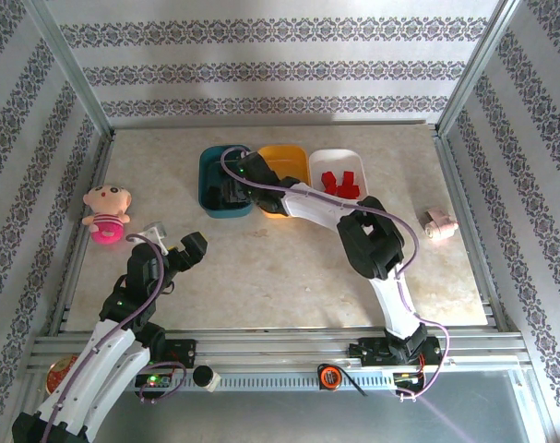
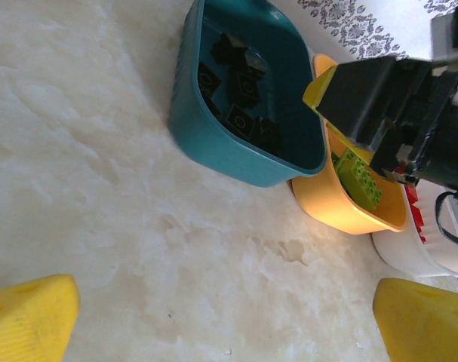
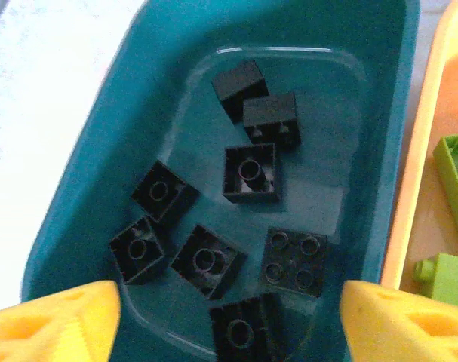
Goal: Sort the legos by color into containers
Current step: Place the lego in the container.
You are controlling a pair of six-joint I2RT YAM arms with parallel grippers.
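Patterned wallpaper panels close in a pale marbled surface. From above, three tubs sit side by side in a row toward the far edge, about midway along it. The teal tub is on the left, the orange-yellow tub in the middle, and the white tub on the right with red legos in it. The right pincer hangs over the teal tub. The left pincer waits spread toward the near left corner, near a pink plush doll by the left edge.

At the left wrist, its own yellow fingers stand wide apart over bare surface with nothing between them. Beyond them, black legos lie in the teal tub and green legos in the orange-yellow one.

At the right wrist, the yellow fingers are spread to either side and grip nothing. About eight black bricks lie loose on the teal tub's floor below them.

This reads as the drop-off of a black brick. Every brick I can make out lies in a tub of its own colour, so the sort looks close to done. The next move calls for raising the right pincer straight up, clear of the teal wall, then checking the surface for strays.
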